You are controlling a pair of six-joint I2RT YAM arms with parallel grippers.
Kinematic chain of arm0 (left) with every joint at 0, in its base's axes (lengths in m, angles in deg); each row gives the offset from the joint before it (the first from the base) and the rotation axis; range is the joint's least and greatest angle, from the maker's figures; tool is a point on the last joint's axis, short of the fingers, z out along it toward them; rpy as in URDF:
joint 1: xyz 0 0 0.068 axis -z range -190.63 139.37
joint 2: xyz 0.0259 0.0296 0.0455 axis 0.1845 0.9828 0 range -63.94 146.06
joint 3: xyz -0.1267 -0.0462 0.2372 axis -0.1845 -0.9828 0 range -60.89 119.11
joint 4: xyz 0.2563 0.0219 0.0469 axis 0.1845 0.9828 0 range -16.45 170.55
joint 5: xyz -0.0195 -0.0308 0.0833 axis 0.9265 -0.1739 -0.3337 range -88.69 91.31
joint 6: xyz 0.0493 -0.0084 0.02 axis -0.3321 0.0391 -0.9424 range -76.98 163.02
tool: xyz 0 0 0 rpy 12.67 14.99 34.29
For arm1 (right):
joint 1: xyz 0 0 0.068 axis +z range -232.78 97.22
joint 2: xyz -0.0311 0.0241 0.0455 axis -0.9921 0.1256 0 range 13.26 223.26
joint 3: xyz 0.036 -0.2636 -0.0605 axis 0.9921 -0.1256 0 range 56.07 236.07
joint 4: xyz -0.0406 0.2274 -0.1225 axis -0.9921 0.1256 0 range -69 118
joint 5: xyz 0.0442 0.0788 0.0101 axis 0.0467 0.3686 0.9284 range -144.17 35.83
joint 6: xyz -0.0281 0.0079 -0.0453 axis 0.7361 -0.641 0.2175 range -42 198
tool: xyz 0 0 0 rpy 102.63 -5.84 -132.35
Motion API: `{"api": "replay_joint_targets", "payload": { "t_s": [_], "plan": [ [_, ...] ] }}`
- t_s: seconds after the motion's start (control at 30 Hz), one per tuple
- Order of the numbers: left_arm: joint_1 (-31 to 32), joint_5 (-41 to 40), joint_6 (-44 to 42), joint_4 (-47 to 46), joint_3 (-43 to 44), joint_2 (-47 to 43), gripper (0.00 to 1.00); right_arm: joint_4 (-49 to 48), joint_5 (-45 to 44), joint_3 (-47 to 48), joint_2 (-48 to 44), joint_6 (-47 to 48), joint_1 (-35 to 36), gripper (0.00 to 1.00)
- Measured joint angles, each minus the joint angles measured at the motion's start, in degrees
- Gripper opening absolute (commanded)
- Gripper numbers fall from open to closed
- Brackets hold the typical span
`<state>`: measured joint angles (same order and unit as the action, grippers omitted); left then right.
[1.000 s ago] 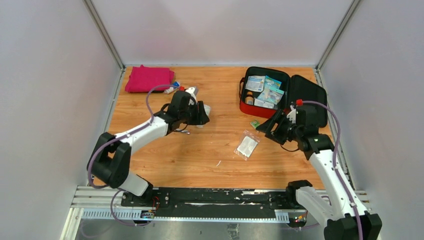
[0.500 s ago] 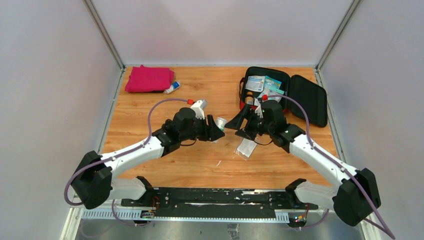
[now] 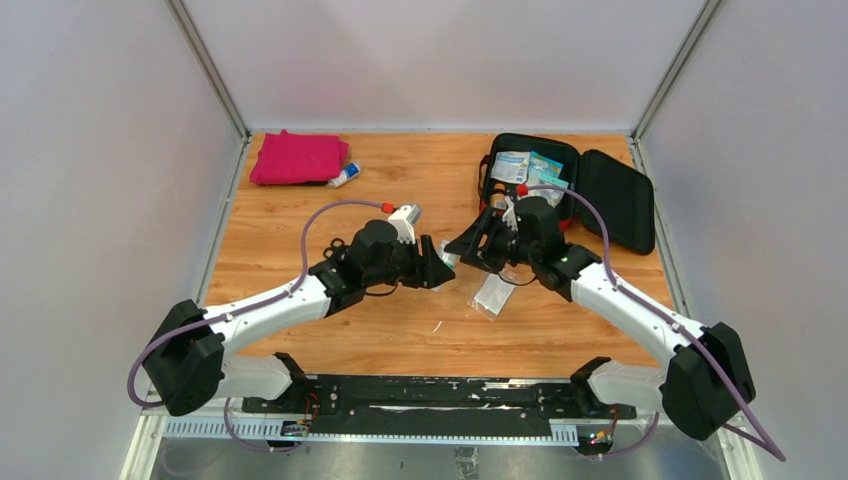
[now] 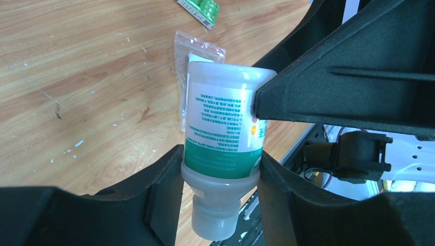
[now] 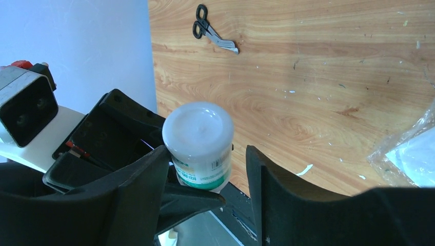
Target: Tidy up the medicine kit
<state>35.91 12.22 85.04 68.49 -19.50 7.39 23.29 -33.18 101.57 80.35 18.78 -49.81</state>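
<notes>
Newly met at desk [image 3: 400,335] centre, the left end effector [image 4: 219,179] clamps a white bottle [image 4: 225,118] and the right end effector [image 5: 205,154] stands open around its far end, while the medicine kit [image 3: 615,200] at one o'clock lies open, part-filled, pouch [image 3: 494,293] and scissors [image 5: 208,31] unpacked.

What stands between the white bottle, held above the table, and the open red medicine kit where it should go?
No loose thing visibly does. The bottle is in the left claw; only the right claw and its wrist lie on the line toward the medicine kit. The plastic bag lies aside.
</notes>
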Motion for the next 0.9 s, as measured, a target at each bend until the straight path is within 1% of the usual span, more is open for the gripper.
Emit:
{"api": "replay_joint_targets", "payload": {
  "t_s": [0.27, 0.47, 0.53, 0.57, 0.6, 0.7, 0.73, 0.9],
  "plan": [
    [0.2, -0.09, 0.07, 0.22, 0.02, 1.07, 0.44, -1.27, 0.24, 0.92, 3.61, -0.13, 1.84, 0.52],
    [0.2, -0.87, 0.42, 1.25, 0.02, 1.25, 0.46, -1.84, 0.24, 1.29, 5.38, -0.17, 2.45, 0.49],
    [0.17, -1.16, 0.48, 1.55, 0.02, 1.27, 0.47, -1.9, 0.22, 1.49, 5.88, -0.17, 2.64, 0.52],
    [0.17, -1.27, 0.61, 1.73, 0.02, 1.27, 0.47, -1.95, 0.2, 1.55, 6.08, -0.17, 2.71, 0.56],
    [0.17, -1.38, 0.63, 1.86, 0.02, 1.27, 0.47, -1.99, 0.2, 1.57, 6.27, -0.2, 2.78, 0.58],
    [0.22, -1.42, 0.61, 1.66, 0.02, 1.27, 0.47, -2.25, 0.44, 1.62, 6.91, -0.35, 3.26, 0.59],
    [0.26, -1.27, 0.61, 1.22, 0.02, 1.27, 0.47, -2.23, 0.52, 1.62, 7.26, -0.39, 3.69, 0.59],
    [0.42, -1.07, 0.59, 0.87, 0.02, 1.27, 0.49, -2.32, 0.87, 1.7, 8.02, -1.05, 4.63, 0.44]
  ]
}}
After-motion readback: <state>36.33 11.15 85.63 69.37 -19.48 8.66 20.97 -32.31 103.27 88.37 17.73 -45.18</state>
